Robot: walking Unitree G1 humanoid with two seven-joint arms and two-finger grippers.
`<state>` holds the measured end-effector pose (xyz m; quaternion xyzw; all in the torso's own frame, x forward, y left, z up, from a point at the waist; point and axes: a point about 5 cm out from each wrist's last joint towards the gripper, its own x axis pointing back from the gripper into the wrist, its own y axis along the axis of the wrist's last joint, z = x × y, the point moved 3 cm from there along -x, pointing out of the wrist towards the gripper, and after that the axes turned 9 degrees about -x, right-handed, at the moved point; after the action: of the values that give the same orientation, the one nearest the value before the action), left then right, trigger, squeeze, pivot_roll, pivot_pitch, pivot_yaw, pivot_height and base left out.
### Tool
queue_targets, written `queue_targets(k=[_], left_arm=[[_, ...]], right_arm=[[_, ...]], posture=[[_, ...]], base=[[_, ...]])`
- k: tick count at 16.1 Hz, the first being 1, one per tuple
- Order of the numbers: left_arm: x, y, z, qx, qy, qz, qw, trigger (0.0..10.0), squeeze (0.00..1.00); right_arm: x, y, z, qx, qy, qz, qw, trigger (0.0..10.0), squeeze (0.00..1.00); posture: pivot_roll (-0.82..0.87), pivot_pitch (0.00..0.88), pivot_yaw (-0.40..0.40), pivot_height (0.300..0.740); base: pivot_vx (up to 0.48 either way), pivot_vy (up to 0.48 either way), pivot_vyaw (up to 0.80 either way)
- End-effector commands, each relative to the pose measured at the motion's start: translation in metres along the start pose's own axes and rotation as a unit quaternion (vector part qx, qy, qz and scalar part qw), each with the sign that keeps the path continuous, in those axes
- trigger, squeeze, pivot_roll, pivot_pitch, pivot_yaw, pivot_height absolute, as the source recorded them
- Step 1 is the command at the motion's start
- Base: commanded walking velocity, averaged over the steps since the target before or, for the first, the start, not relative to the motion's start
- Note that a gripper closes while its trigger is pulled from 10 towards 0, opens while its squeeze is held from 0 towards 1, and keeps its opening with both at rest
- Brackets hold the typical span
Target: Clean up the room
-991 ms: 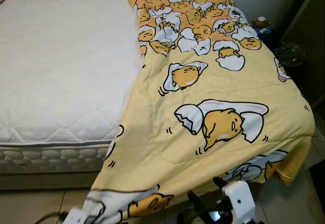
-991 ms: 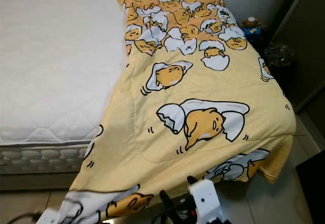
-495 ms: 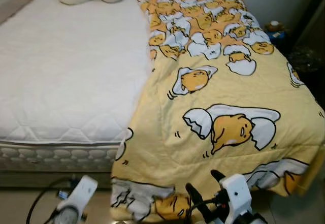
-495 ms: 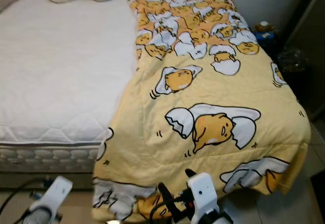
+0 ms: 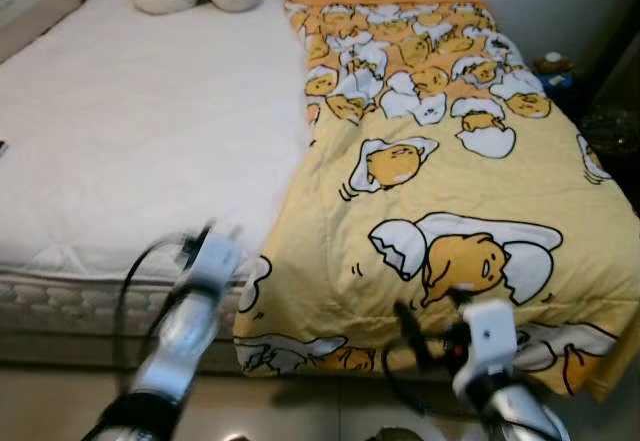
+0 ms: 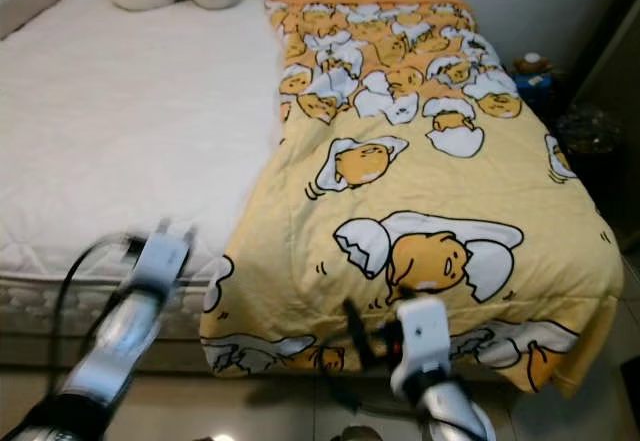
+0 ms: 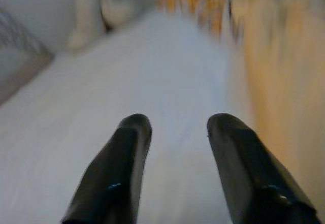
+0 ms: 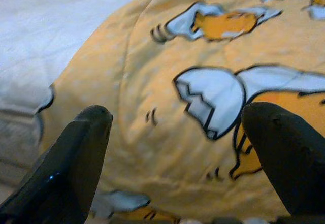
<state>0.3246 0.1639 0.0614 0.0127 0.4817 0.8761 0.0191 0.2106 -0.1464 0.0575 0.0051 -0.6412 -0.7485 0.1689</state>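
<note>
Yellow egg-print blanket, covering the bed's right half, foot edge overhanging: likely soft, light, floppy; best pinched at hem corner; left gripper and right gripper spread, empty.

Left arm: silver metallic tube, white wrist housing, black cable looping beside it. Right arm: silver, white blocky wrist housing, black cabling at its base. Left gripper: two glossy black rounded fingers. Right gripper: same black fingers, broader tips
</note>
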Motion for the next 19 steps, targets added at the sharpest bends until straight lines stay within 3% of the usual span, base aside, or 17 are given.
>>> queue_targets(k=[1, 3, 4, 5, 7, 9, 10, 13, 16, 17, 19], left_arm=[[-0.015, 0.036, 0.012, 0.029, 0.022, -0.047, 0.998, 10.0, 1.0], [-0.021, 0.063, 0.015, 0.046, 0.027, -0.077, 0.996, 10.0, 1.0], [-0.023, 0.077, 0.015, 0.043, 0.022, -0.097, 0.994, 10.0, 0.71], [-0.023, 0.086, 0.012, 0.044, 0.011, -0.111, 0.993, 10.0, 0.0], [-0.024, 0.089, 0.018, 0.063, 0.023, -0.11, 0.992, 10.0, 0.0], [-0.022, 0.054, 0.031, 0.1, 0.048, -0.021, 0.994, 10.0, 0.0], [-0.014, 0.034, 0.035, 0.106, 0.045, 0.012, 0.993, 10.0, 1.0], [-0.002, 0.014, 0.025, 0.083, 0.013, 0.044, 0.996, 10.0, 1.0], [-0.004, 0.019, 0.019, 0.088, 0.0, 0.042, 0.995, 10.0, 1.0], [-0.008, 0.021, 0.015, 0.095, -0.01, 0.046, 0.994, 10.0, 0.0], [-0.012, 0.022, 0.013, 0.096, -0.012, 0.05, 0.994, 10.0, 0.0]], right_arm=[[-0.006, 0.011, -0.005, 0.01, -0.017, -0.03, 0.999, 10.0, 0.0], [-0.014, 0.028, -0.013, 0.005, -0.049, -0.071, 0.996, 10.0, 0.0], [-0.018, 0.042, -0.019, -0.003, -0.072, -0.103, 0.992, 10.0, 0.0], [-0.021, 0.051, -0.024, -0.008, -0.086, -0.124, 0.989, 10.0, 0.0], [-0.024, 0.065, -0.033, -0.007, -0.11, -0.153, 0.982, 10.0, 0.0], [-0.021, 0.062, -0.042, -0.005, -0.124, -0.151, 0.981, 10.0, 0.0], [-0.018, 0.058, -0.048, -0.005, -0.134, -0.144, 0.981, 10.0, 0.0], [-0.017, 0.055, -0.054, 0.0, -0.137, -0.136, 0.981, 10.0, 0.0], [-0.021, 0.055, -0.052, 0.002, -0.132, -0.135, 0.982, 10.0, 0.0], [-0.024, 0.054, -0.05, 0.003, -0.126, -0.133, 0.983, 10.0, 0.0], [-0.027, 0.054, -0.047, 0.005, -0.119, -0.131, 0.984, 10.0, 0.0]], posture=[[-0.16, 0.0, 0.023, 0.714], [-0.14, 0.0, 0.015, 0.714], [-0.14, 0.0, 0.017, 0.714], [-0.14, 0.0, 0.018, 0.714], [-0.13, 0.0, 0.013, 0.714], [-0.13, 0.0, 0.011, 0.714], [-0.12, 0.0, 0.005, 0.714], [-0.12, 0.0, 0.003, 0.714], [-0.12, 0.0, 0.001, 0.714], [-0.12, 0.0, 0.001, 0.714], [-0.12, 0.0, 0.002, 0.714]], base=[[0.0, 0.0, 0.0], [0.0, 0.0, 0.0], [0.0, 0.0, 0.0], [0.0, 0.0, 0.0], [0.0, 0.0, 0.0], [0.0, 0.0, 0.0], [0.0, 0.0, 0.0], [0.0, 0.0, 0.0], [0.0, -0.111, 0.0], [0.0, -0.439, 0.0], [0.268, -0.394, 0.0]])
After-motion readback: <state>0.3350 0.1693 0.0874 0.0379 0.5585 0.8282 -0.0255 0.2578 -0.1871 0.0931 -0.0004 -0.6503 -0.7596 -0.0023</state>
